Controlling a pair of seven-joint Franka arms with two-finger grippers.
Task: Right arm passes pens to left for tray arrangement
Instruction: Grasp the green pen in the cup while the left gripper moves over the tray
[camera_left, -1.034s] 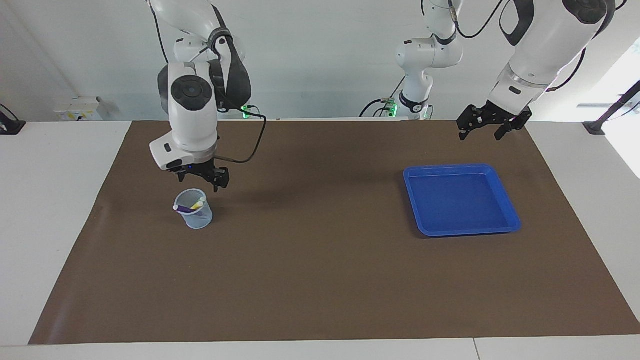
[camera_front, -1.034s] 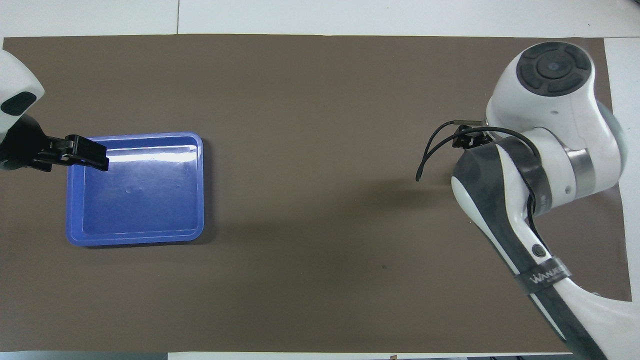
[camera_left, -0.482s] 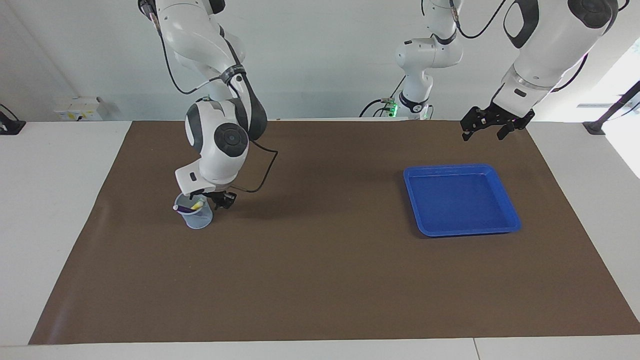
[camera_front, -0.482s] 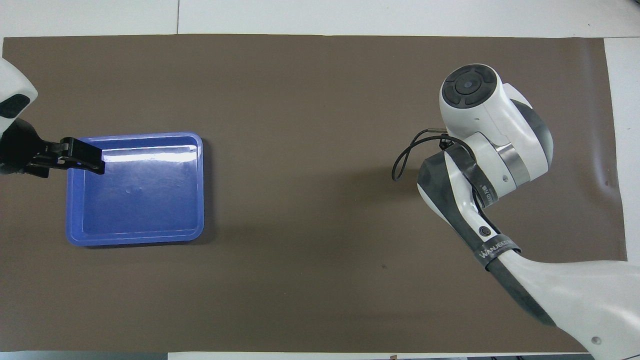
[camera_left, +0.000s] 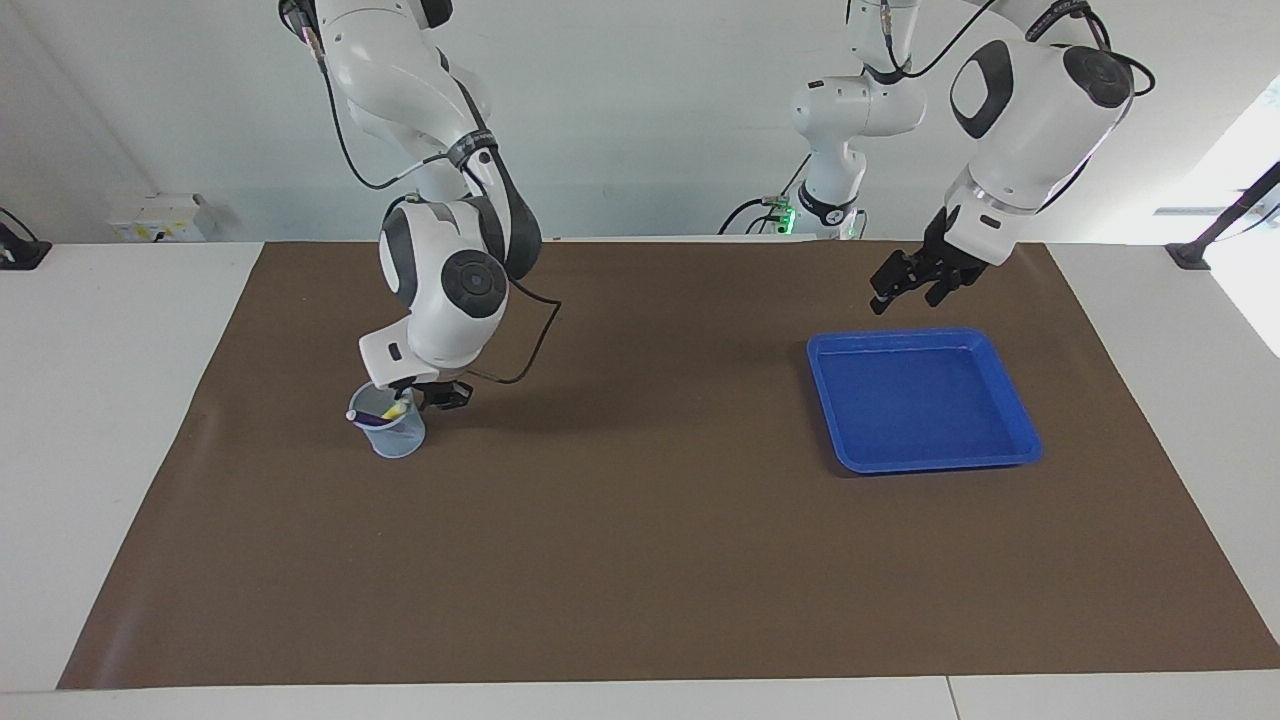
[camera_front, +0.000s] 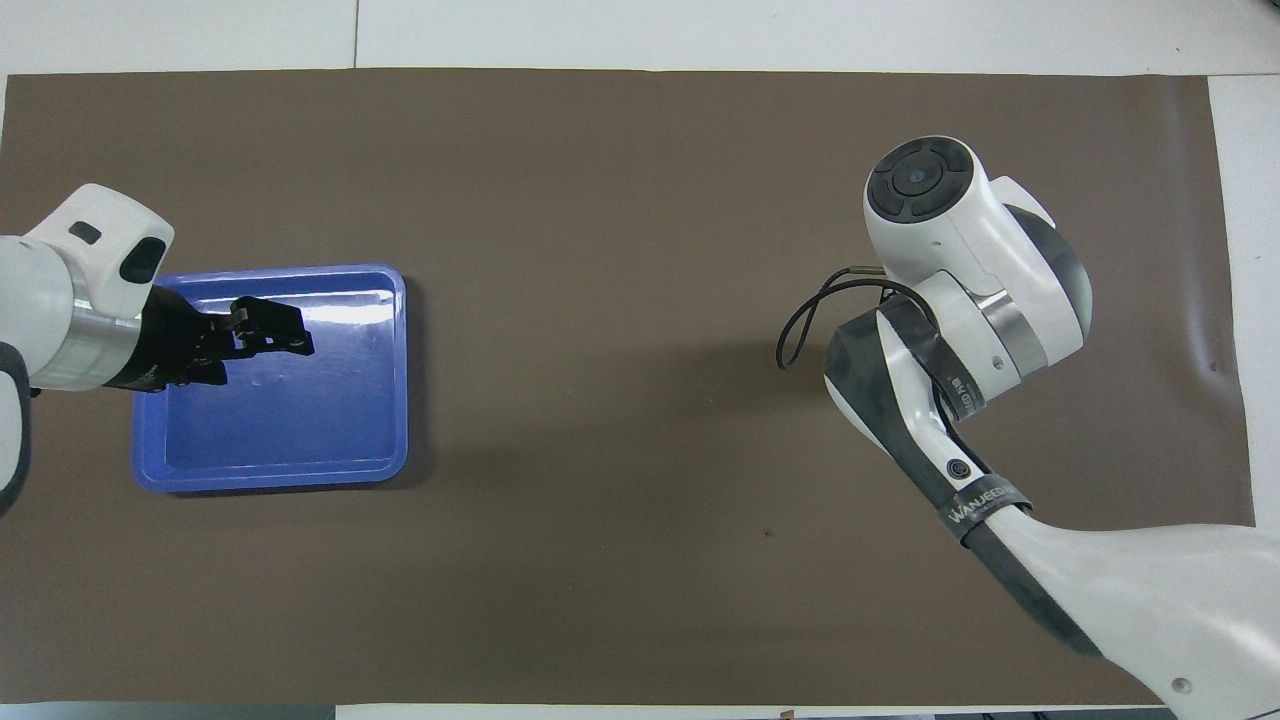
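Observation:
A small pale blue mesh cup stands toward the right arm's end of the table. A yellow pen and a purple pen lean in it, pale tips up. My right gripper is down at the cup's rim, right beside the yellow pen's tip. In the overhead view the arm's own wrist hides that gripper and the cup. The blue tray lies bare toward the left arm's end. My left gripper hangs open and holds nothing; from above it is over the tray.
A brown mat covers most of the white table. The right arm's black cable loops out beside its wrist, above the mat. A small white box sits at the wall near the right arm's end.
My right gripper came down from above the cup to its rim. The left arm swung inward, bringing its gripper from over the tray's edge to further over the tray.

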